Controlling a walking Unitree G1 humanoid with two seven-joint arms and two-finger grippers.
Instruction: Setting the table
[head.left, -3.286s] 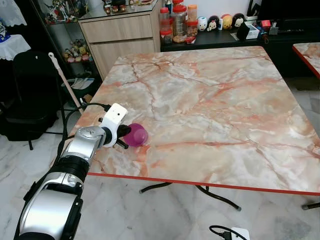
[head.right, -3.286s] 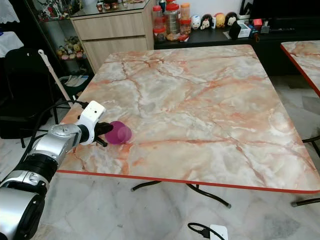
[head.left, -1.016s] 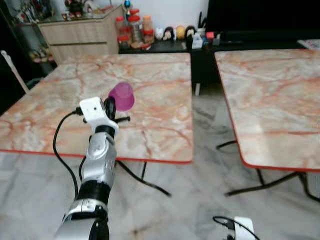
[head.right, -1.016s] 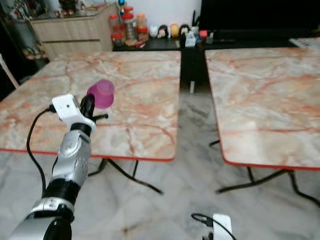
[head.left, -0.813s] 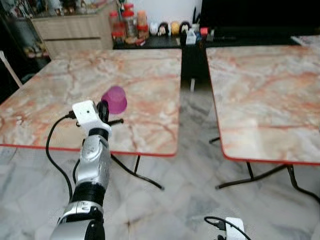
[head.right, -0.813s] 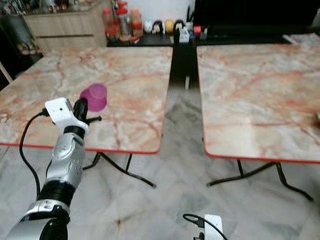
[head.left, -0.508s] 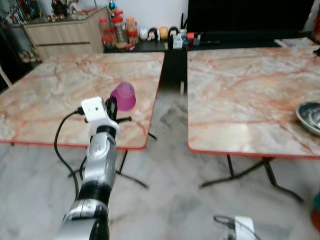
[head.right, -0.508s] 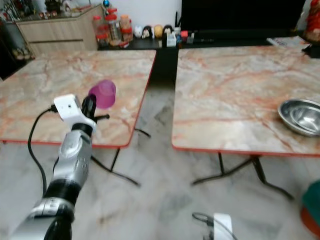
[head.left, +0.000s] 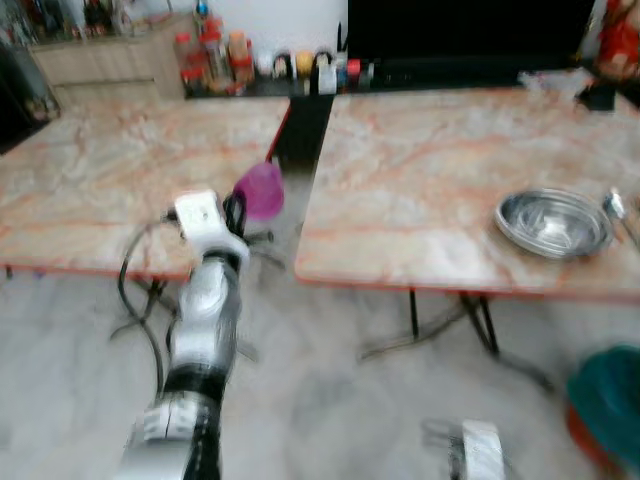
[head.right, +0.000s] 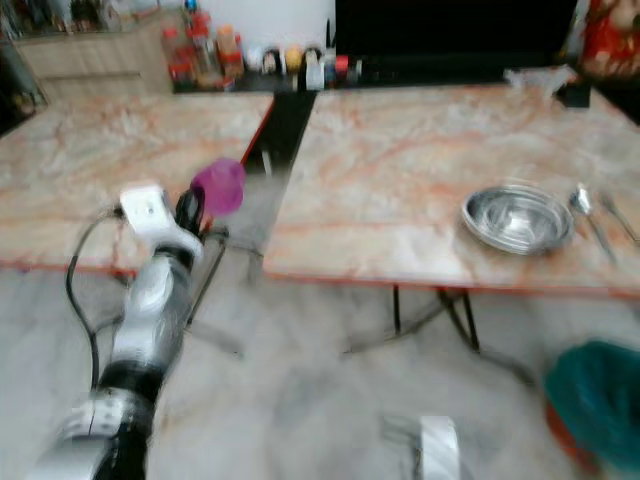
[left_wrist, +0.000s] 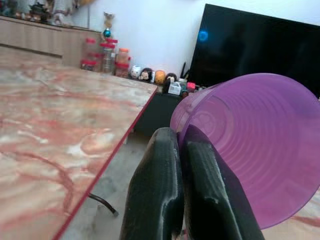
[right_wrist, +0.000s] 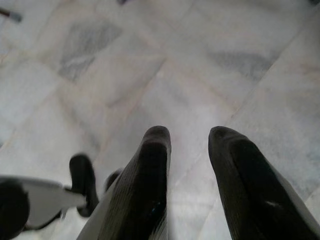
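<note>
Purple translucent plastic cup (head.left: 259, 190), ribbed inside, held in the air tilted on its side with its rim pinched between the closed fingers of the left gripper (left_wrist: 178, 150), over the gap between two marble-patterned tables. Steel bowl (head.left: 552, 222), round and shiny, upright on the right-hand table (head.left: 420, 160) near its front edge; a spoon (head.right: 586, 215) lies just beside it.
</note>
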